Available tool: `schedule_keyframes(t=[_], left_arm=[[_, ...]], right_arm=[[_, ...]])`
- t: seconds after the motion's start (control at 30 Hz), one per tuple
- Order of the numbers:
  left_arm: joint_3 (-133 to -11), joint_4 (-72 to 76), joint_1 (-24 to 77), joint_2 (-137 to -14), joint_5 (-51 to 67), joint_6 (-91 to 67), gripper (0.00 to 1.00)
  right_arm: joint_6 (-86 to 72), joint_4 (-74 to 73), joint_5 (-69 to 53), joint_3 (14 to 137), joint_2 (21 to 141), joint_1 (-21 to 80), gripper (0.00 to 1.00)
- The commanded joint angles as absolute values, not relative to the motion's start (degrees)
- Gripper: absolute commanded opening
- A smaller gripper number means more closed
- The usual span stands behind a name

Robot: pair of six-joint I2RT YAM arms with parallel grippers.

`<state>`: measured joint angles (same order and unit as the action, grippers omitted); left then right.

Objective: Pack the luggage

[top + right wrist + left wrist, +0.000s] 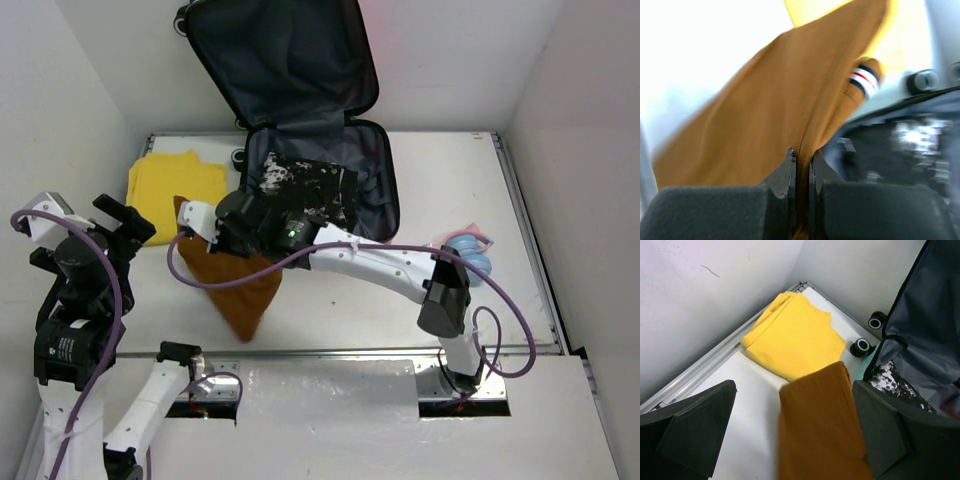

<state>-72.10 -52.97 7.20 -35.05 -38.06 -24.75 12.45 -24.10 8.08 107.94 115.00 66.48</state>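
Observation:
The luggage [372, 170] lies open at the back of the table, lid [290, 60] propped against the wall, dark grey lining showing. A black-and-white patterned garment [305, 180] lies inside it. My right gripper [205, 228] is shut on a brown-orange garment [235, 285] and holds it lifted just left of the luggage; the cloth is pinched between the jaws in the right wrist view [802, 160]. A folded yellow garment [170, 185] lies at the back left. My left gripper [125, 222] is open and empty at the left, with the brown-orange garment [820, 430] hanging beyond it.
A light blue and pink item [472, 252] lies right of the luggage. White walls close in the table at left, back and right. The luggage wheels [865, 337] show beside the yellow garment [790, 335].

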Motion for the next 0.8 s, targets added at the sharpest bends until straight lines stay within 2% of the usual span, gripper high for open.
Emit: schedule_keyframes(t=[0.0, 0.27, 0.4, 0.57, 0.67, 0.77], left_arm=[[-72.34, -51.33, 7.82, -34.63, -39.29, -24.87, 1.00], [-70.49, -49.92, 8.79, -34.01, -40.43, -24.35, 1.00], [-69.96, -49.75, 8.88, -33.49, -40.25, -24.34, 1.00], [-67.41, -48.52, 9.05, -32.87, -40.08, -23.99, 1.00], [-67.06, -48.16, 9.14, -33.05, -39.38, -24.08, 1.00], [-66.89, -48.08, 9.14, -33.49, -38.24, -24.08, 1.00]], right_arm=[[25.46, -22.66, 13.18, 118.18, 110.30, 64.52, 0.00], [38.48, -22.59, 15.46, 118.48, 108.19, 60.21, 0.00], [40.08, -26.54, 13.89, 123.83, 111.27, 54.15, 0.00], [41.66, -19.87, 13.45, 116.64, 107.23, 49.75, 0.00], [41.75, -23.37, 10.30, 124.07, 109.24, 46.34, 0.00], [43.94, -22.95, 5.20, 121.58, 110.13, 42.46, 0.00]])
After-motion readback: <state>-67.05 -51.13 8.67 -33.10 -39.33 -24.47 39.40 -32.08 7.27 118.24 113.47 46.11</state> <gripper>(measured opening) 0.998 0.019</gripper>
